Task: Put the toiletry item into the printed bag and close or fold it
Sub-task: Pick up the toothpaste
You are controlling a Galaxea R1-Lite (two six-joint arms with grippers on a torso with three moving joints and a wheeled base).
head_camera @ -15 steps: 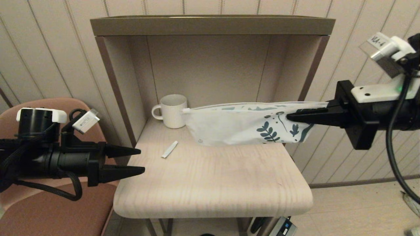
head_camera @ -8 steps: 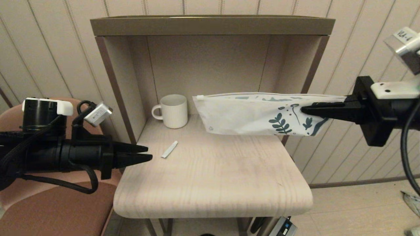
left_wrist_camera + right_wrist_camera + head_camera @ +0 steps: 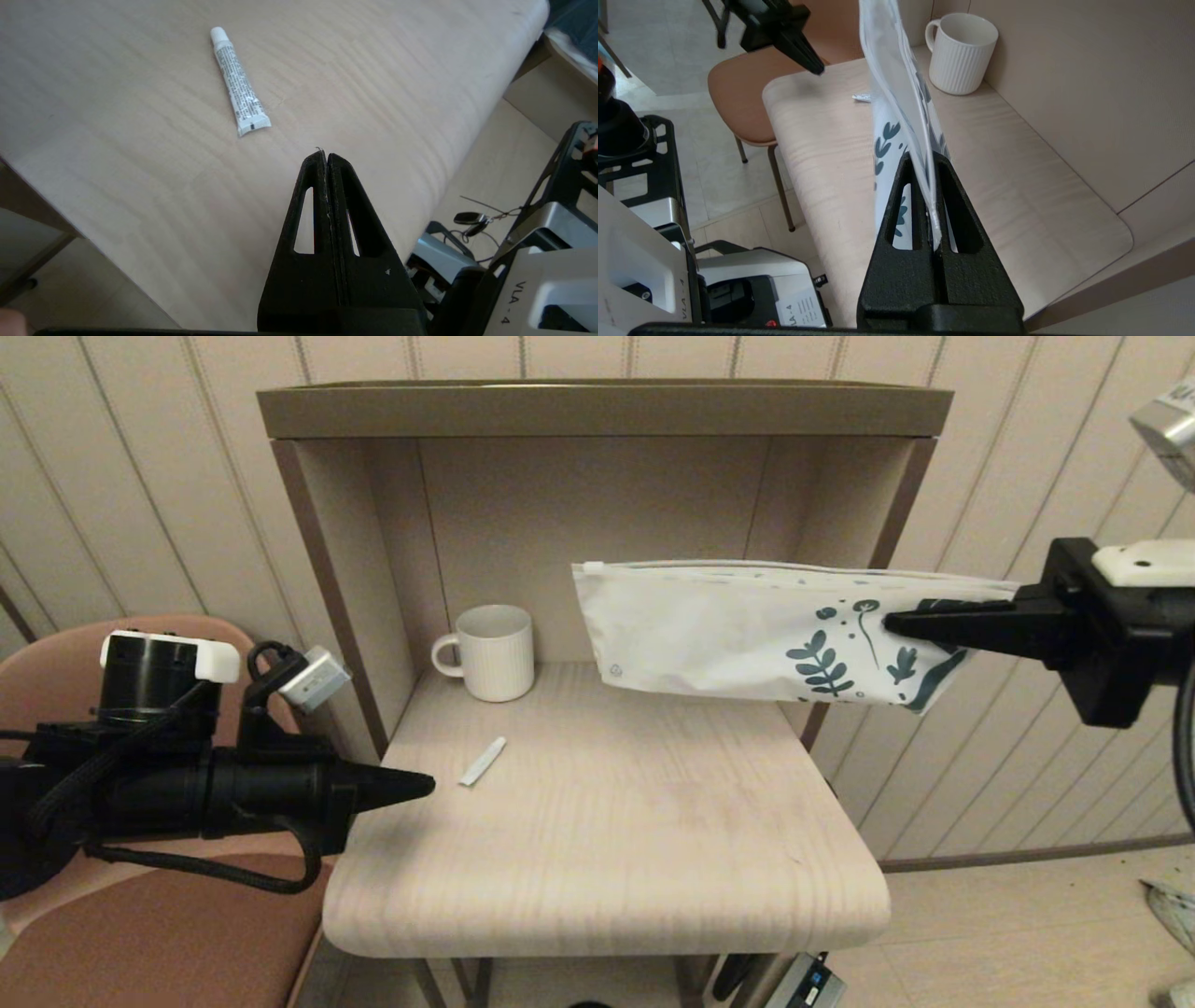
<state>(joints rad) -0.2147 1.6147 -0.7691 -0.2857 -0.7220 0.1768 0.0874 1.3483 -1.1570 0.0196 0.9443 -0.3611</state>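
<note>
The printed bag (image 3: pixel 747 639) hangs in the air above the right back part of the table, held level by its leaf-printed end. My right gripper (image 3: pixel 894 623) is shut on that end, and in the right wrist view the bag (image 3: pixel 896 88) runs edge-on out from between the jaws. The toiletry item (image 3: pixel 483 761), a slim white tube, lies on the table at the left. My left gripper (image 3: pixel 425 786) is shut and empty, hovering just left of the tube (image 3: pixel 239 88), a short way from its crimped end.
A white ribbed mug (image 3: pixel 490 651) stands at the back left of the table (image 3: pixel 607 859), inside the open cabinet (image 3: pixel 597 411). A brown chair (image 3: pixel 159 933) sits under my left arm. The robot base (image 3: pixel 752 289) shows below the table's edge.
My right gripper has lifted the bag up and to the right. My left gripper has shut and moved slightly towards the tube.
</note>
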